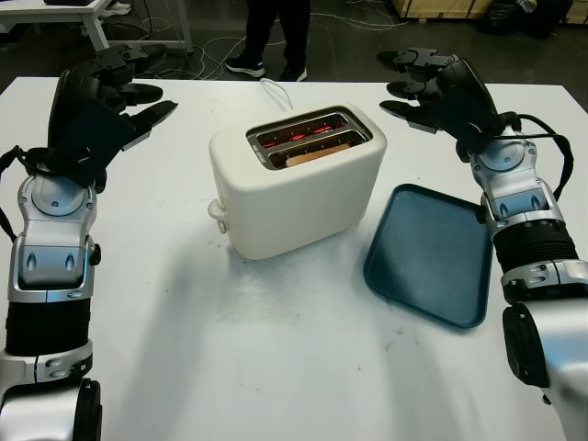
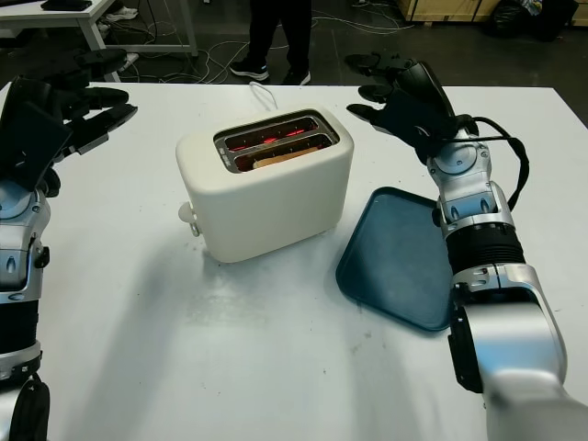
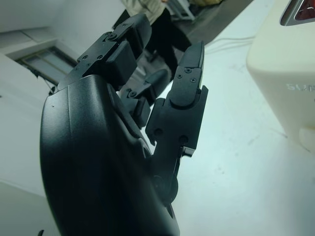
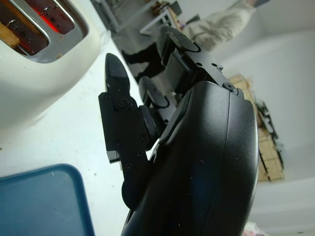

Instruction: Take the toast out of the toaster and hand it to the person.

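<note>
- Cream-white, rounded two-slot plastic toaster (image 1: 299, 179) sits mid-table on the white tabletop (image 1: 276, 367); its slots face up and the elements inside glow red.
- Light-brown slice of toast (image 1: 312, 153) is still down in the nearer slot, only its top edge showing at the slot mouth. The farther slot shows just the red glow; can't tell whether anything is in it.
- White lever knob (image 1: 217, 209) sticks out of the toaster's end that faces the robot's left side.
- Thin white power cord (image 1: 276, 92) runs off from behind the toaster toward the table's far edge.
- Dark teal rectangular plastic tray (image 1: 432, 253) lies flat just beside the toaster on the robot's right, nothing on it.
- Black three-finger left hand (image 1: 110, 101) is raised above the table's far left area, well apart from the toaster, open, holding nothing.
- Black three-finger right hand (image 1: 432, 87) is raised over the far right of the table, beyond the tray, fingers pointing toward the toaster but not touching it; open, holding nothing.
- Person in dark trousers and dark shoes (image 1: 276, 37) stands beyond the table's far edge; the right wrist view shows a light-coloured top (image 4: 221, 27).
</note>
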Available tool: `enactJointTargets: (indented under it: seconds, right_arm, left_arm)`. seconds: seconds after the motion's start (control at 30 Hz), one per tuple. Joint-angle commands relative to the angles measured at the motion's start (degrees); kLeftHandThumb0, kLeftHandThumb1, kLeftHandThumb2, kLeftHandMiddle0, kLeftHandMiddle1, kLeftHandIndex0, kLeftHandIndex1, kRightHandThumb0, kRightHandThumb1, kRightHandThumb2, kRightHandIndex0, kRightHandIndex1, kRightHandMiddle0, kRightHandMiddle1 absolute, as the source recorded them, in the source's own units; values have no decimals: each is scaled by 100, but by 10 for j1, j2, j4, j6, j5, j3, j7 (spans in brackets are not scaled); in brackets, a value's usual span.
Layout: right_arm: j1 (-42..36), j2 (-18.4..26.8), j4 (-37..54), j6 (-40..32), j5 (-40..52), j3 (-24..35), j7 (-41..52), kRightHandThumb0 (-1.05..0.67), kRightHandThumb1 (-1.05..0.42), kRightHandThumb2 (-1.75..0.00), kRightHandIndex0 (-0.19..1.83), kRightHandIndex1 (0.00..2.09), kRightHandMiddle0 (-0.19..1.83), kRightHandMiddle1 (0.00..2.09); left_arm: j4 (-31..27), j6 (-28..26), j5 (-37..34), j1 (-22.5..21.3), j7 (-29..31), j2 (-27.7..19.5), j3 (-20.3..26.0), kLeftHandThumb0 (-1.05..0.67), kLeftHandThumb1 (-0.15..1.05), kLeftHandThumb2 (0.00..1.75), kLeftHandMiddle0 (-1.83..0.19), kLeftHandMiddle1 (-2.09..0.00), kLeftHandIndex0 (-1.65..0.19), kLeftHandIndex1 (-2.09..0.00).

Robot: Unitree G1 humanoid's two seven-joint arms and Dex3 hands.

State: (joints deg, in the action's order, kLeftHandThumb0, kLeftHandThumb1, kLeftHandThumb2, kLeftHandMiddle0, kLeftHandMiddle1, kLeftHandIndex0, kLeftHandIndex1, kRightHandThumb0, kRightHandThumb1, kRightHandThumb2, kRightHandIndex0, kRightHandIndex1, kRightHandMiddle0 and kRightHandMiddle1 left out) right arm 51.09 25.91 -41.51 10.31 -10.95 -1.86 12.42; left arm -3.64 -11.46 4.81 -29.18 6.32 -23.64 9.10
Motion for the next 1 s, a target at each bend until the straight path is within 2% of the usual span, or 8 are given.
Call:
enactJointTargets:
  seconds: [0.0, 0.43, 0.63, 0.97]
  right_arm:
    - [-8, 7, 8, 3, -2, 0, 2, -23, -92, -11, 68, 3, 59, 1]
    - [-19, 11, 39, -33, -10, -10, 19, -30, -92, -13, 68, 2, 59, 0]
    - [-23, 13, 49, -45, -17, -11, 13, -29, -92, -12, 68, 1, 58, 0]
    - [-37, 5, 52, -47, -8, -7, 21, -26, -92, -14, 69, 2, 57, 0]
  left_arm:
    - [-1, 6, 6, 0, -5, 1, -4, -29, 90, 2, -49, -68, -64, -8]
    - [-18, -14, 3, 3, 6, 3, -16, -28, 92, 2, -44, -74, -62, -7]
    - [-41, -63, 2, -7, 17, 6, -34, -26, 92, 6, -38, -74, -58, -5]
    - [-31, -51, 11, -20, 25, 6, -57, -27, 92, 7, -36, -80, -60, -6]
